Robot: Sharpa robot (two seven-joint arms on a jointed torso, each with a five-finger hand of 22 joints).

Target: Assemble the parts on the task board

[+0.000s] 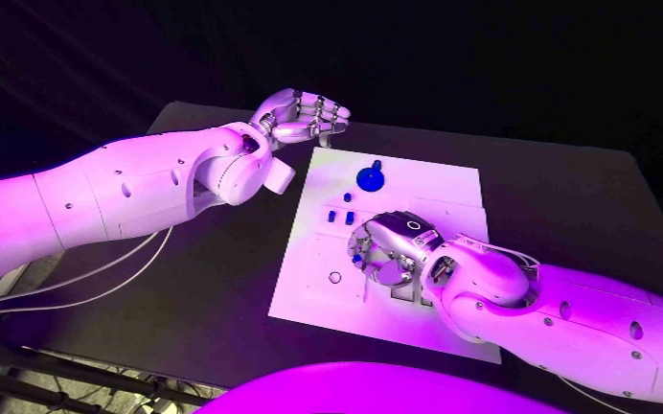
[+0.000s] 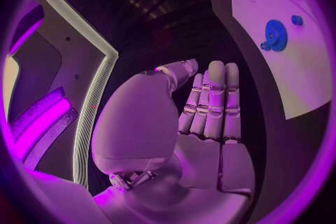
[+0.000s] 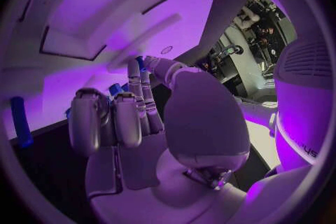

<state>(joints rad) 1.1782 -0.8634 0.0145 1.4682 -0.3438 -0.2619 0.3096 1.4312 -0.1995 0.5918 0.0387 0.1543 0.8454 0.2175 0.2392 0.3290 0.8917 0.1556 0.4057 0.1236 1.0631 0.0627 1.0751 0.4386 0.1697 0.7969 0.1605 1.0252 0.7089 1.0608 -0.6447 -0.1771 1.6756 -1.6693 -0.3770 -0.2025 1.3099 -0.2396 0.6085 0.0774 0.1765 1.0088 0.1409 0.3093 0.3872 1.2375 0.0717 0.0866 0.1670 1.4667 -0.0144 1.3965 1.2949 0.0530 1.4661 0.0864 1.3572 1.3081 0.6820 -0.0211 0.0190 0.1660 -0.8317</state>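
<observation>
Under my right hand (image 1: 394, 246) sits the middle of the board (image 1: 443, 194), and that is where I'm working. The hand is palm-down over the plate, some fingers curled, others held well above the surface; small blue parts (image 3: 115, 89) show at the fingertips in the right wrist view. I cannot tell whether the hand actually has one pinched or is only above them.

My read is that the job is somewhere short of done. Beyond the right hand, toward the far edge, a round blue part (image 1: 371, 178) sits on the board with a smaller blue piece (image 1: 375, 163) just past it. Just beside the hand on its left are two or three small blue pieces (image 1: 349, 215), apparently standing in their slots. A round hole (image 1: 334, 278) nearer me, left of the hand, looks unfilled, so I judge at least that seat remains, plus whatever is under the palm.

My left hand (image 1: 302, 117) hovers off the board's far left corner, fingers straight and together, thumb apart, holding nothing.

For room: black table (image 1: 207, 251) lies bare to the left of the board and past the board's right edge. The standing pieces beside the right hand are the tight spot; a sideways sweep could knock them. Lifting straight up looks safest.
</observation>
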